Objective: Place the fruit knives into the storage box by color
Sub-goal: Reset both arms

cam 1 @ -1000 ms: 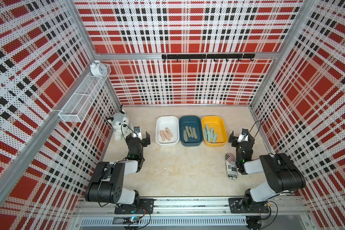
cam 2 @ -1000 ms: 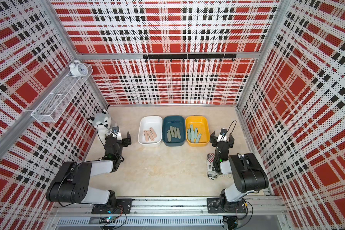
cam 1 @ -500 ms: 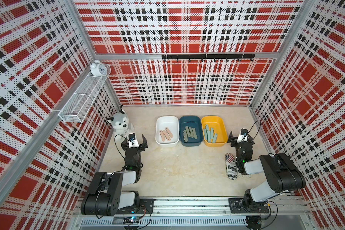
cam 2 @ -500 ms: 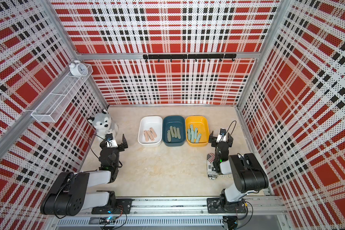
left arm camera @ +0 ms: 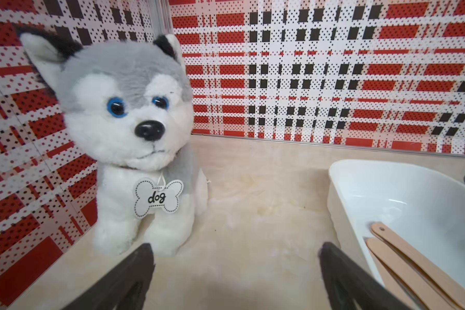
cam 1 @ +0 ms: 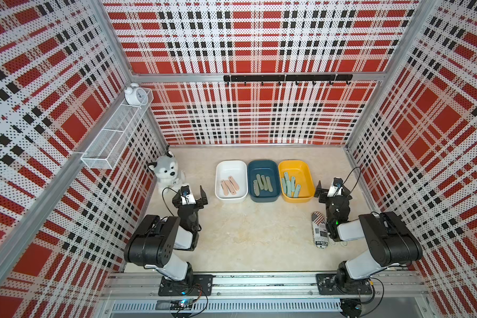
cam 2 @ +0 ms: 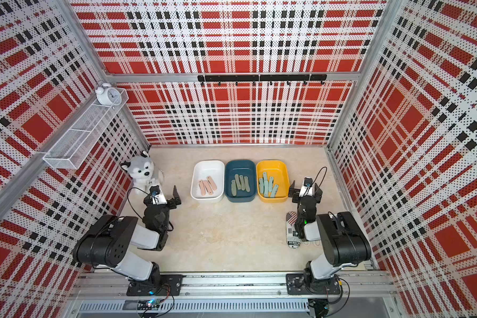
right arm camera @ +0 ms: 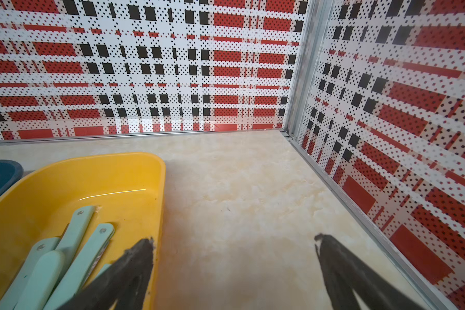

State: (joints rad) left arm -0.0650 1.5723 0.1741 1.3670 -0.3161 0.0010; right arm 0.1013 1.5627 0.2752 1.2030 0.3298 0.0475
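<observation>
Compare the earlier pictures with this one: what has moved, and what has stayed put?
The left claw has drawn back slightly from the plush dog toward the robot's base, open and empty throughout. Nothing was gripped or released. The right claw, also open, the sorted fruit knives in their trays and the printed pouch stayed as they were.

My left gripper (cam 1: 189, 193), black, two-fingered: jaws spread wide, nothing between, held low, to my left of dark blue oblong plastic tub (cam 1: 262, 163). My right gripper (cam 1: 333, 189): likewise wide and empty, low, to my right of tub. My black-and-white left arm (cam 1: 160, 242) and right arm (cam 1: 380, 239): folded, elbows drawn back from tub, wrists aimed forward.
</observation>
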